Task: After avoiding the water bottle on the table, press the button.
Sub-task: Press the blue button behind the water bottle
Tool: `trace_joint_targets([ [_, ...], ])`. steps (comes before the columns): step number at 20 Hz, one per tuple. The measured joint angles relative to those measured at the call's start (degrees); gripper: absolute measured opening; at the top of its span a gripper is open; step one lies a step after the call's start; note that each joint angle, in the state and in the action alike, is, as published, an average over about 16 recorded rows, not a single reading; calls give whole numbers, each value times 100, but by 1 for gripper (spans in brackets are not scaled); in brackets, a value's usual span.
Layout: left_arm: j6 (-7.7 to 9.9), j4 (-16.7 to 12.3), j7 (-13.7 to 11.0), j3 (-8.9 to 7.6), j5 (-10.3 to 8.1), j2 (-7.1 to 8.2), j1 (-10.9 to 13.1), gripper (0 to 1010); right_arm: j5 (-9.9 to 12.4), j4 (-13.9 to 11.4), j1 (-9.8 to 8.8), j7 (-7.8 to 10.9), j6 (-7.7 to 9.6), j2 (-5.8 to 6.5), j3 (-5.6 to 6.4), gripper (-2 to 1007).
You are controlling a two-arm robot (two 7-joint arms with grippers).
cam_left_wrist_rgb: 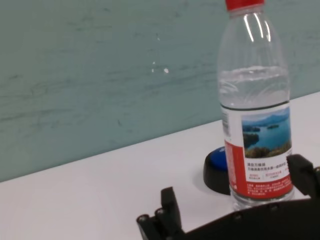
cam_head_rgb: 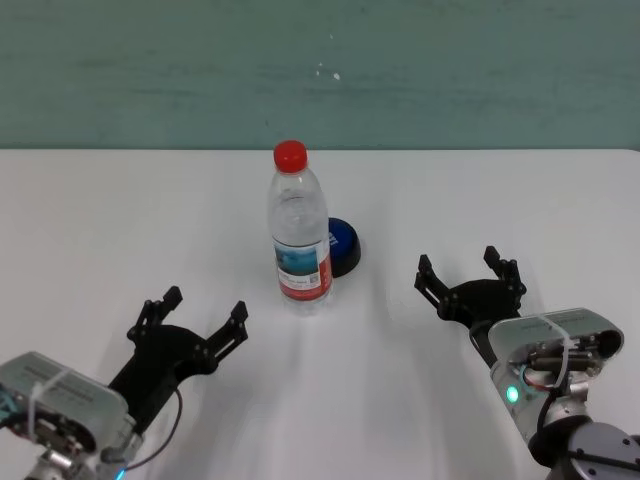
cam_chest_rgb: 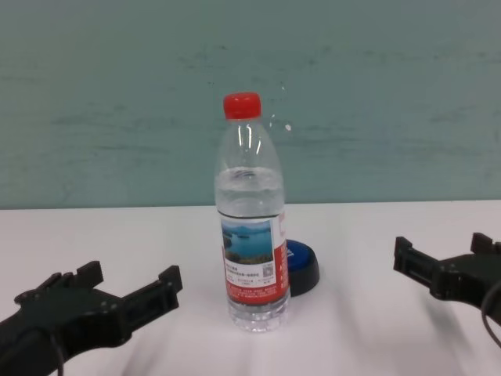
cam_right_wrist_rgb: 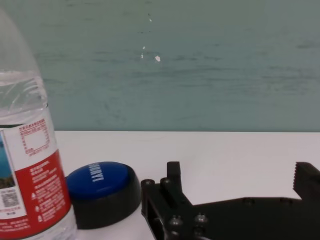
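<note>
The water bottle [cam_head_rgb: 299, 236] stands upright mid-table, clear with a red cap and a lake label; it also shows in the chest view [cam_chest_rgb: 251, 227], the left wrist view [cam_left_wrist_rgb: 256, 110] and the right wrist view [cam_right_wrist_rgb: 27, 165]. The button [cam_head_rgb: 343, 246], blue-domed on a black base, sits just behind and to the right of the bottle, partly hidden by it [cam_chest_rgb: 301, 265] [cam_left_wrist_rgb: 216, 167] [cam_right_wrist_rgb: 104, 191]. My left gripper [cam_head_rgb: 207, 309] is open, near left of the bottle. My right gripper [cam_head_rgb: 468, 266] is open, to the right of the button.
The white table [cam_head_rgb: 120, 220] spreads wide on both sides of the bottle. A teal wall [cam_head_rgb: 320, 70] rises behind its far edge.
</note>
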Motion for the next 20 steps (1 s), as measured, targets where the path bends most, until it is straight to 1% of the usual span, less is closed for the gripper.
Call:
trace_joint_targets([
  [10, 52, 268, 91, 149, 221, -174, -247, 1010, 0, 0, 0, 0, 0, 0, 0, 1004],
  [20, 105, 367, 111, 234, 315, -270, -370, 1010, 0, 0, 0, 0, 0, 0, 0, 1004],
])
